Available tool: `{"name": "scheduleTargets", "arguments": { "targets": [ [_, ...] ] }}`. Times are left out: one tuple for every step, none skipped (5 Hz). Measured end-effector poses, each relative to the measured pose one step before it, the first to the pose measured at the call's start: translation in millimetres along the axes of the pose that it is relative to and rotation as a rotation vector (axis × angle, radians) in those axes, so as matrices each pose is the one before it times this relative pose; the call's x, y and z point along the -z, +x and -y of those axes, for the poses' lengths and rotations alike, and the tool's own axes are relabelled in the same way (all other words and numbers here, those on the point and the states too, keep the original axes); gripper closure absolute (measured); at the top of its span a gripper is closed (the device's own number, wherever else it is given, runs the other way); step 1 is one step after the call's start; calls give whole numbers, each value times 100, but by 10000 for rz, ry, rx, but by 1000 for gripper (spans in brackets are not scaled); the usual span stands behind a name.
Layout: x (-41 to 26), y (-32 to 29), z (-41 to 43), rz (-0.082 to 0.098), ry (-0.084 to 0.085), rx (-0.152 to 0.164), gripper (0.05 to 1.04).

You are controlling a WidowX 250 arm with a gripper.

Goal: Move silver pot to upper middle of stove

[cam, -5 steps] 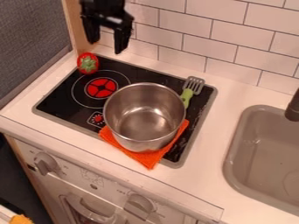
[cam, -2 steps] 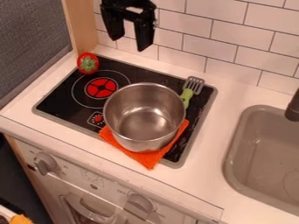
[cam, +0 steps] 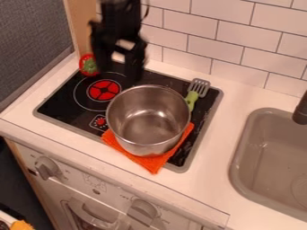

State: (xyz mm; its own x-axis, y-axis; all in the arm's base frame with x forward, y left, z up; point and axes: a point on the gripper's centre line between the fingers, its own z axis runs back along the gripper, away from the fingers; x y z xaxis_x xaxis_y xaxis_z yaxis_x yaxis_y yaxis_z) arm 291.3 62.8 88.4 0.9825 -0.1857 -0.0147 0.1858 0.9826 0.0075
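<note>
The gripper (cam: 119,74) hangs open over the back left part of the stove, its two fingers apart and pointing down, just behind and left of the pot's rim. The silver pot (cam: 148,120) stands upright and empty on the right front part of the black stove (cam: 64,102), partly on an orange cloth (cam: 155,163). Between the fingers there is nothing that I can see.
A red and green toy vegetable (cam: 89,65) lies at the stove's back left corner, beside the gripper. A green-handled spatula (cam: 192,95) lies right behind the pot. The sink (cam: 269,157) is at the right, and a tiled wall rises behind.
The gripper first moved right along the back wall, then came forward and slightly left toward the stove. Pot, cloth, spatula and vegetable have stayed put.
</note>
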Motion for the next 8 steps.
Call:
{"name": "scheduleTargets", "arguments": {
  "targets": [
    [1192, -1590, 233, 34, 732, 13, 83],
    [949, -150, 1143, 225, 515, -89, 83],
    [417, 170, 957, 155, 146, -233, 83],
    [1028, -28, 289, -240, -141, -452, 117],
    [492, 259, -54, -137, -118, -444, 245],
    [447, 249, -168, -113, -41, -83, 543],
    [133, 78, 31, -29, -77, -100, 813],
    [23, 240, 31, -12, -71, 47, 959]
  ]
}}
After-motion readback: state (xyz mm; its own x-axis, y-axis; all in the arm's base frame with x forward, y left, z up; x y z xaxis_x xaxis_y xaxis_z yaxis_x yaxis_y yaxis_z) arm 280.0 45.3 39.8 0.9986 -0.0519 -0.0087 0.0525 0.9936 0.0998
